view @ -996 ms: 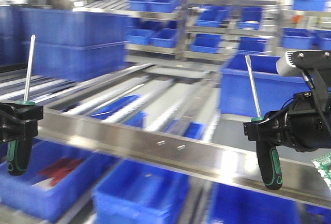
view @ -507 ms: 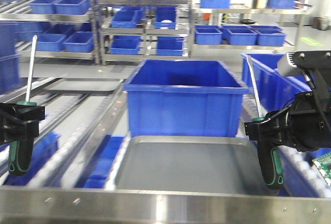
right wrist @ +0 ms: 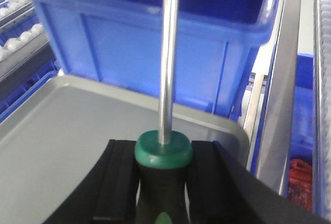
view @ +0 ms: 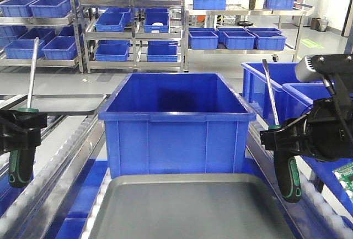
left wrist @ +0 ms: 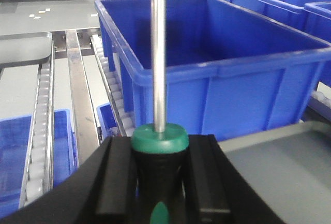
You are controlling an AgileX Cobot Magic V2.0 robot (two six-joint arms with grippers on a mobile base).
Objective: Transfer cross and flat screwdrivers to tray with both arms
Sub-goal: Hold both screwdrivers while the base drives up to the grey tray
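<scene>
- My left gripper (view: 22,129) has its jaws closed narrow on the black-and-green handle of the left screwdriver (view: 21,167), just under the green collar.
- This screwdriver stands upright, with the handle hanging below my jaws and the thin steel shaft pointing up.
- In the left wrist view the two black fingers (left wrist: 120,182) press on both sides of the handle, and the shaft rises in front of the blue crate (left wrist: 217,53).
- My right gripper (view: 284,139) also grips narrow on the handle of the right screwdriver (view: 289,179), again just under the collar.
- The right screwdriver is nearly upright; its shaft leans a little to the left at the top.
- I cannot tell which tip is cross and which is flat.
- The tray (view: 187,211) lies low in the middle, between my two grippers and just in front of the blue crate.
- Both screwdrivers are in the air at the sides of the tray, the left one well apart from it and the right one near its right edge. Neither touches it.
- In the right wrist view the tray's grey bottom is below and to the left of the shaft.
- A second grey tray sits behind my left gripper.
- A roller rail (view: 55,175) runs along the left of the tray.
</scene>
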